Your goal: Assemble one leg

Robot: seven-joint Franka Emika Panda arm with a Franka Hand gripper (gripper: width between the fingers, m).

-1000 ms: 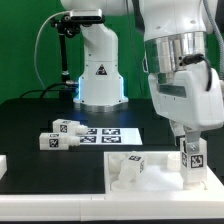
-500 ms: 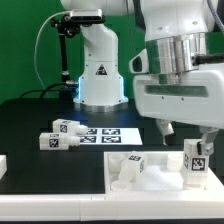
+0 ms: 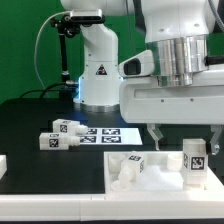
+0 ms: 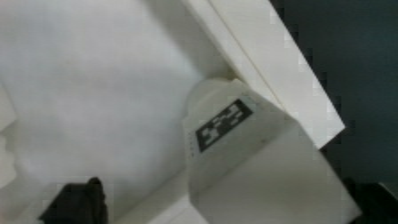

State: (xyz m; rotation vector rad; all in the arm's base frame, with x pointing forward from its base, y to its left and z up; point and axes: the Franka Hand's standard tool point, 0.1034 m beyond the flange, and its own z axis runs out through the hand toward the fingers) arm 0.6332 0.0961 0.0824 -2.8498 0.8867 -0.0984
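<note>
A white leg (image 3: 193,162) with a black-and-white tag stands upright at the corner of the flat white panel (image 3: 160,182) on the exterior view's right. My gripper (image 3: 184,136) hangs just above it, open, its dark fingers (image 3: 152,134) wide apart on either side and touching nothing. In the wrist view the leg (image 4: 240,160) with its tag sits between the two fingertips (image 4: 75,200), close to the panel's raised edge (image 4: 267,60). A second leg (image 3: 131,166) lies on the panel's left part. Two more legs (image 3: 60,134) lie on the black table to the exterior view's left.
The marker board (image 3: 108,133) lies flat on the table behind the panel. The robot's white base (image 3: 98,75) stands at the back. A white part (image 3: 3,165) shows at the exterior view's left edge.
My gripper was shut on the upright leg; it has let go, opened wide and turned about its axis. The leg stays standing at the panel's corner.
</note>
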